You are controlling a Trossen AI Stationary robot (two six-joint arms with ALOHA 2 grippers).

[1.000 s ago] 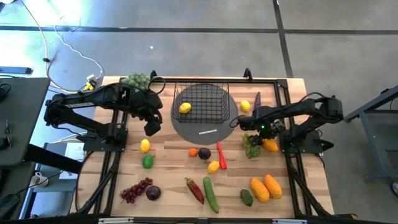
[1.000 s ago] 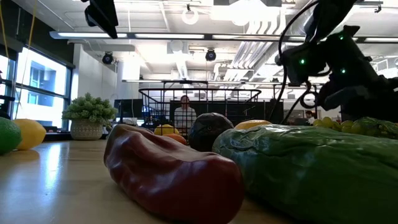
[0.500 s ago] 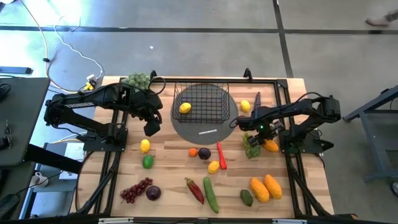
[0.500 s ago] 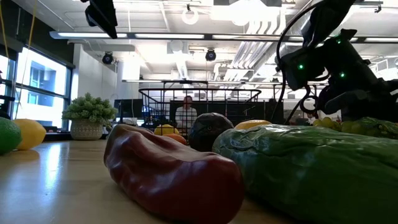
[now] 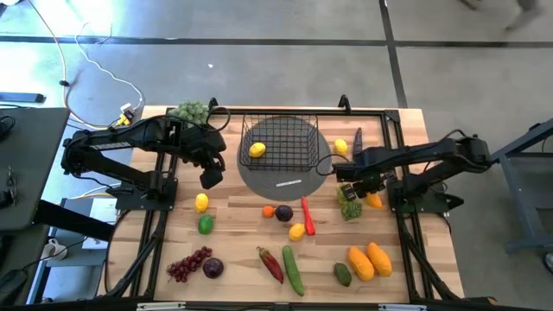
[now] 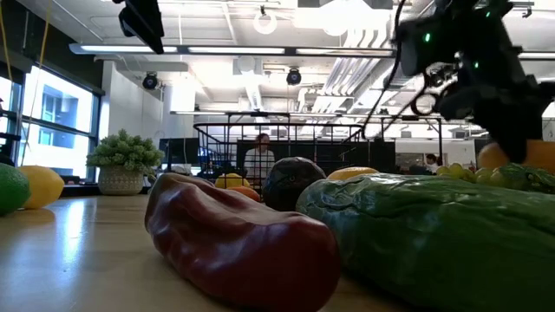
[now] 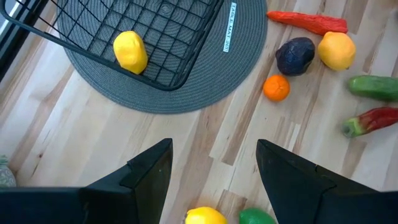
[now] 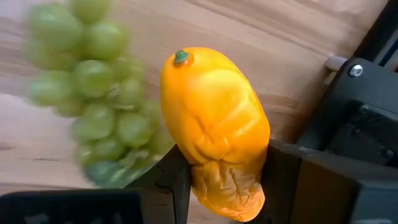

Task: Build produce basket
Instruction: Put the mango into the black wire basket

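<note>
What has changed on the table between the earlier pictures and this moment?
The right end effector closed on the orange mango beside the green grapes and now holds it. The right arm has drawn back a little toward its base. The left end effector stayed open near the basket, which still holds one lemon. The other produce did not move.

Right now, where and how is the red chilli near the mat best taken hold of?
Grip the red chilli across its thin middle, coming straight down from above. It lies flat on the table, long and narrow, so the fingers should close across its width. The purple fruit and a lemon lie close beside it, so probably keep the fingers narrow.
</note>
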